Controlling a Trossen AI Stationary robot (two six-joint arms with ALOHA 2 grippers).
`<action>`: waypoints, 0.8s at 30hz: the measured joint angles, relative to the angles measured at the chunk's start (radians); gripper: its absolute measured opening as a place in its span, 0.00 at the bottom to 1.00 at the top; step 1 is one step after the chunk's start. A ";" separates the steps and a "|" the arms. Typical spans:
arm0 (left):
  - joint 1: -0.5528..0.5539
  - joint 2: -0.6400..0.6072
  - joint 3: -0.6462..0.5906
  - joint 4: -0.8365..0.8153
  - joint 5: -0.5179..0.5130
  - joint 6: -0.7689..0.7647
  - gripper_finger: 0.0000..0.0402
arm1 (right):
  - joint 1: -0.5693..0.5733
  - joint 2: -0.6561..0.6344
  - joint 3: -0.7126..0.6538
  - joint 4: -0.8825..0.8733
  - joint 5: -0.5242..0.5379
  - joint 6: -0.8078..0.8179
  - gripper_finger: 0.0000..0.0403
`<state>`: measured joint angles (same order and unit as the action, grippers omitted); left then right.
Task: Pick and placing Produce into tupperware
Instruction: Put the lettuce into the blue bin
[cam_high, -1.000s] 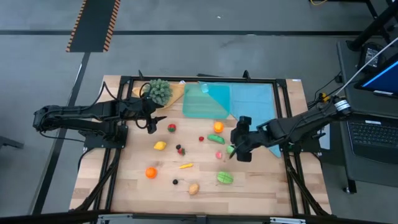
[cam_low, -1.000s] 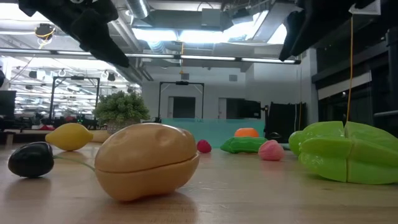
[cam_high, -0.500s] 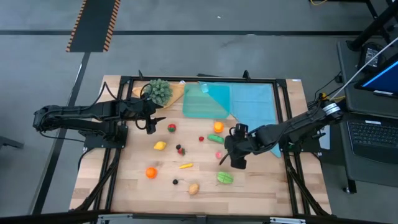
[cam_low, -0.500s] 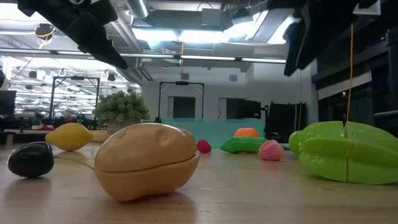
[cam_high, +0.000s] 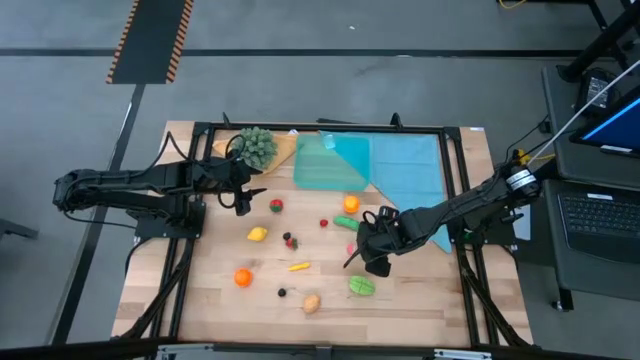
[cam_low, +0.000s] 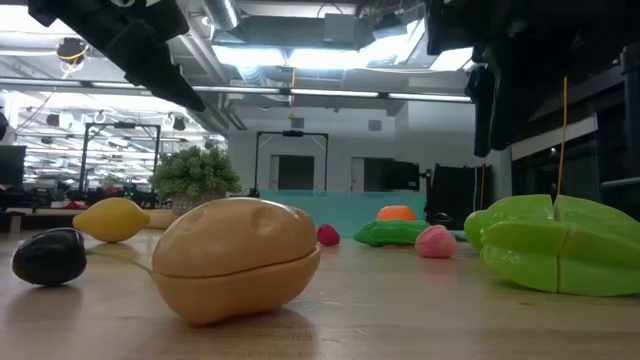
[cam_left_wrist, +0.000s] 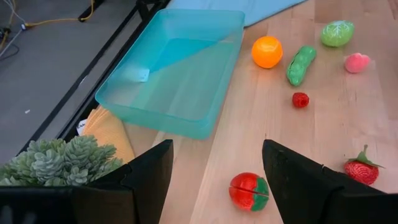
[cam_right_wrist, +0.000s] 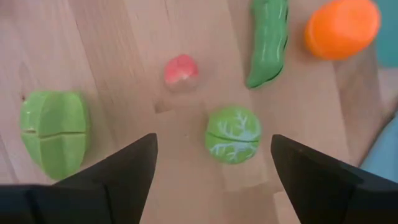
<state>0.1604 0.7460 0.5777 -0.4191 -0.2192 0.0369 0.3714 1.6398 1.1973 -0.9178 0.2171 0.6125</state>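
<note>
Right gripper (cam_high: 352, 257) above the wooden table (cam_high: 200, 300), fingers spread wide and holding nothing, with a small round green cabbage (cam_right_wrist: 233, 134) on the wood between the two fingers in the wrist view. Near it a pink round toy (cam_right_wrist: 181, 70), a green pea pod (cam_right_wrist: 268, 40), an orange (cam_right_wrist: 341, 27) and a green ribbed fruit (cam_right_wrist: 53, 132). Left gripper (cam_high: 245, 199) waiting near the plant (cam_high: 256, 146), fingers apart, empty, a red tomato (cam_left_wrist: 248, 191) on the table before it. Teal tupperware (cam_left_wrist: 205, 127) empty at the far side of the table, beside the plant, the orange just beside its wall.
</note>
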 joint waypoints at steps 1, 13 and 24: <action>0.000 0.000 0.000 0.000 0.000 0.000 0.60 | 0.000 0.004 0.000 0.000 -0.002 0.010 0.78; 0.000 0.000 0.000 -0.015 0.000 0.000 0.60 | -0.014 0.076 -0.042 0.008 -0.001 0.067 0.78; 0.000 0.000 0.000 -0.017 0.000 0.000 0.60 | -0.048 0.107 -0.042 0.034 -0.001 0.064 0.78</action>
<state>0.1600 0.7460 0.5774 -0.4364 -0.2192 0.0372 0.3233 1.7466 1.1553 -0.8837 0.2163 0.6762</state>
